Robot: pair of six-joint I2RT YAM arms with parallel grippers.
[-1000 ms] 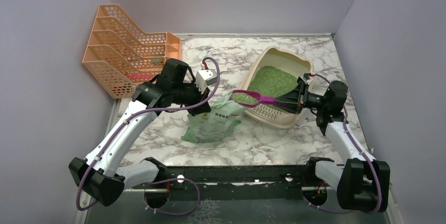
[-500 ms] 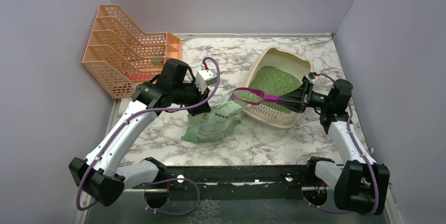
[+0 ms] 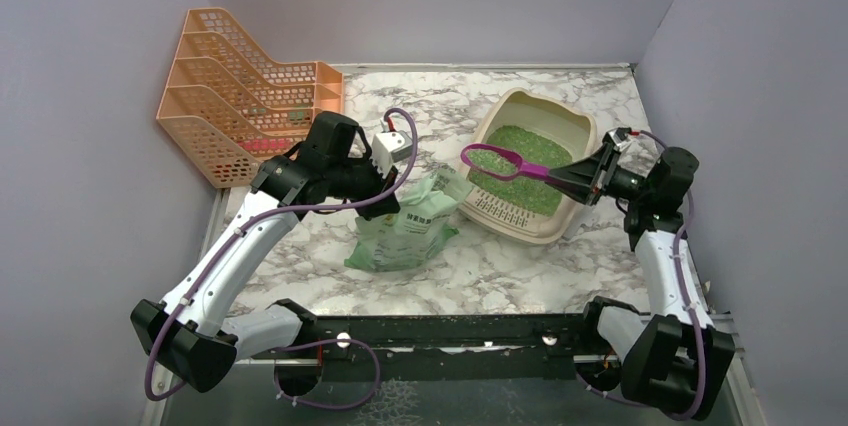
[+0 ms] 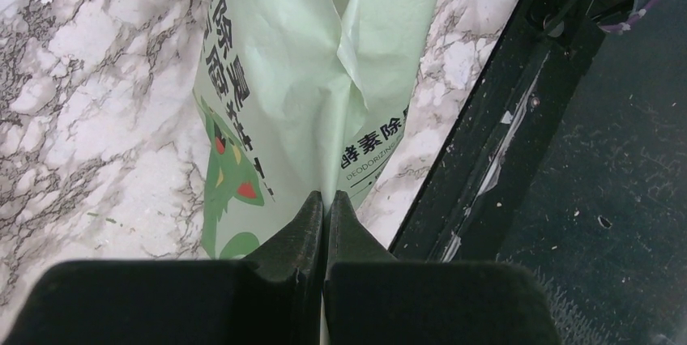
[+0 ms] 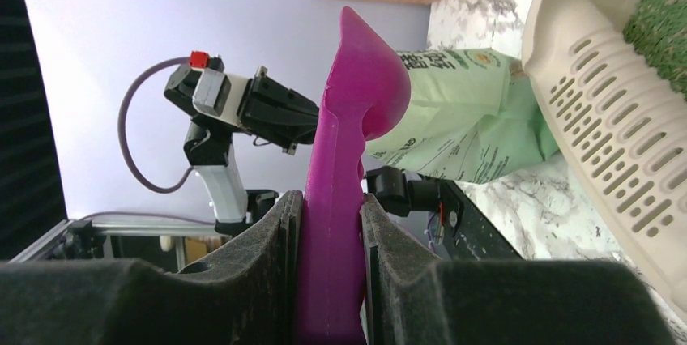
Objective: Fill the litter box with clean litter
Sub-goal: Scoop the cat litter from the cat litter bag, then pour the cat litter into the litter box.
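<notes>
The beige litter box (image 3: 541, 99) lies at the back right with clean litter (image 3: 530, 142) spread over its floor; its slotted lip (image 5: 603, 130) and some green granules (image 5: 660, 13) show in the right wrist view. My right gripper (image 3: 592, 178) (image 5: 332, 199) is shut on the handle of a magenta scoop (image 3: 492, 159) (image 5: 356, 78). The scoop's bowl hangs over the box's near-left part with green showing in it. The green litter bag (image 3: 405, 231) (image 4: 283, 78) stands left of the box. My left gripper (image 3: 392, 194) (image 4: 325, 198) is shut on its top edge.
An orange mesh file rack (image 3: 240, 91) stands at the back left against the wall. Purple walls close in three sides. A black strip (image 3: 450, 331) runs along the table's near edge, between the arm bases.
My right gripper has swung the scoop up and to the right, from the box's left lip, beside the bag, to further over the litter. The left arm and the bag have stayed still.
</notes>
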